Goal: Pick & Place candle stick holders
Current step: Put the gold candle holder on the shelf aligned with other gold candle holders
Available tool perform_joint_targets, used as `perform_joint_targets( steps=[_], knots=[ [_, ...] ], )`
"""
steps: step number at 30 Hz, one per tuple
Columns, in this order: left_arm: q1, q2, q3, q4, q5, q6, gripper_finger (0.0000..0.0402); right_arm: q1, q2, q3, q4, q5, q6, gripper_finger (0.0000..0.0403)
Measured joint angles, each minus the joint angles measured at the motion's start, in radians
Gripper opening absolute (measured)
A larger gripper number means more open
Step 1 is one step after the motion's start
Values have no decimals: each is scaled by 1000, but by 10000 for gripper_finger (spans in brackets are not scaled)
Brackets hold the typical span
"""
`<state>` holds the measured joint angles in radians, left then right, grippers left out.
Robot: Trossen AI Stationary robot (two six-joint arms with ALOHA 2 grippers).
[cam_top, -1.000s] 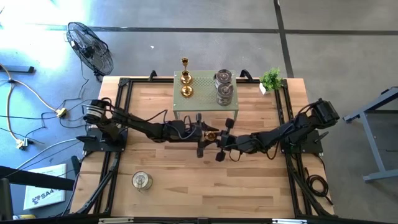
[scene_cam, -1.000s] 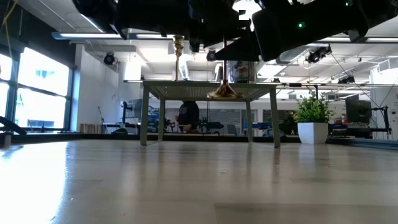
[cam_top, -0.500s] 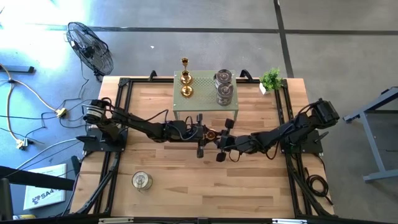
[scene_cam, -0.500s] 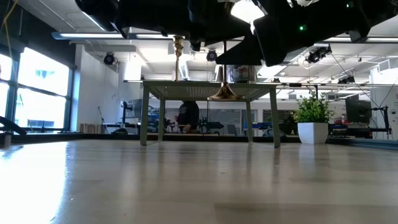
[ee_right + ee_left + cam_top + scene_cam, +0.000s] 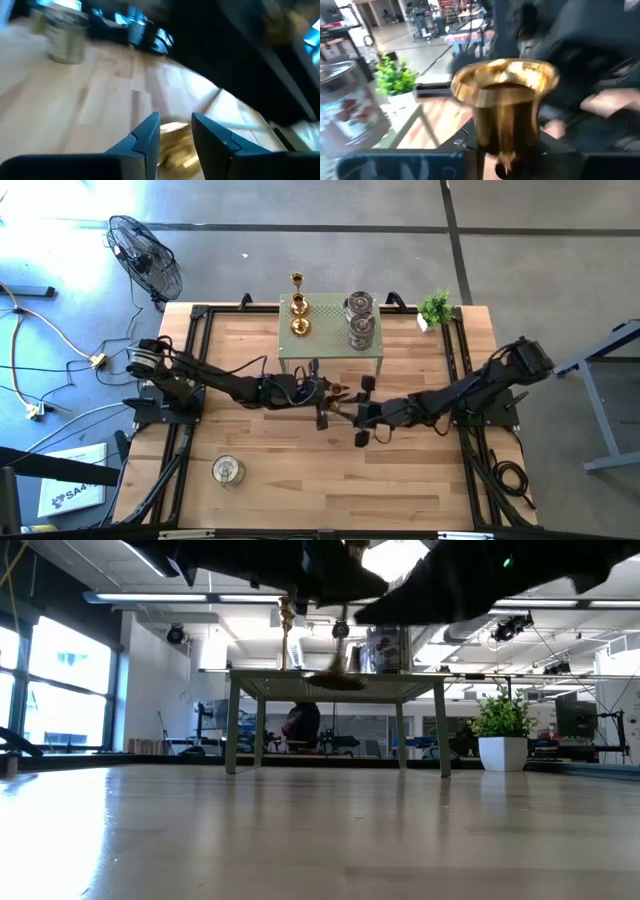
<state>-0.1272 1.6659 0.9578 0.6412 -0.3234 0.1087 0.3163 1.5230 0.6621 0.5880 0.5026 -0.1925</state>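
Note:
A shiny gold candle stick holder (image 5: 339, 391) hangs over the middle of the table, between my two grippers. My left gripper (image 5: 329, 393) reaches in from the left and is shut on it. My right gripper (image 5: 175, 131) comes from the right, its fingers apart with the gold holder (image 5: 172, 150) showing between them. On the small green stand (image 5: 372, 360) at the far side stand two more gold holders (image 5: 300, 327) and two silver-grey jar holders (image 5: 361, 330). A third silver-grey one (image 5: 228, 471) stands on the table at the near left. My left gripper holds the gold holder by its stem (image 5: 506, 150), below the wide round rim (image 5: 505, 77). It comes level from the table's left. The fingers lie at the left wrist view's lower edge and barely show. The holder is lifted clear of the table. My right gripper: its fingers (image 5: 150, 135) stand on either side of the holder, and I cannot tell whether they touch it.
A small green potted plant (image 5: 435, 307) stands at the far right corner. The stand's legs and top (image 5: 335, 680) rise just beyond the two grippers. Bare wooden table (image 5: 300, 470) lies toward the near edge. A fan (image 5: 145, 255) stands on the floor beyond the left side.
The gold holder has swung between the grippers: in the low view its round base has gone to the left and now shows blurred. Both wrists have turned a little, staying over the middle of the table.

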Motion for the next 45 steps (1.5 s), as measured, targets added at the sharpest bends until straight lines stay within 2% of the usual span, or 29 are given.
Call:
perform_joint_targets(
  steps=[6, 10, 13, 19, 26, 31, 36, 42, 45],
  knots=[
    [4, -1, -1, -15, -8, 22, 11, 28, -98, 0, -139, -5, 47, 114],
    [2, -1, -1, -13, -4, 21, 15, 30, -158, -1, -234, -21, 123, 115],
    [3, -4, -1, -18, -51, 20, 21, 41, -194, -1, -290, -31, 167, 115],
    [-1, -69, -2, -79, -61, 43, 10, 85, -252, -1, -315, -40, 189, 115],
    [-48, -190, -1, -166, -154, 99, 11, 145, -269, -1, -321, -47, 157, 115],
    [-99, -285, -2, -245, -219, 133, 10, 158, -269, -2, -356, -204, 34, 115],
    [-140, -318, -2, -281, -348, 177, 18, 129, -269, -2, -373, -155, 88, 115],
    [-141, -335, -2, -316, -355, 174, 10, 77, -265, -2, -369, -213, 171, 115],
    [-141, -338, -2, -326, -376, 173, 14, 49, -259, -2, -370, -281, 205, 115]
  ],
)
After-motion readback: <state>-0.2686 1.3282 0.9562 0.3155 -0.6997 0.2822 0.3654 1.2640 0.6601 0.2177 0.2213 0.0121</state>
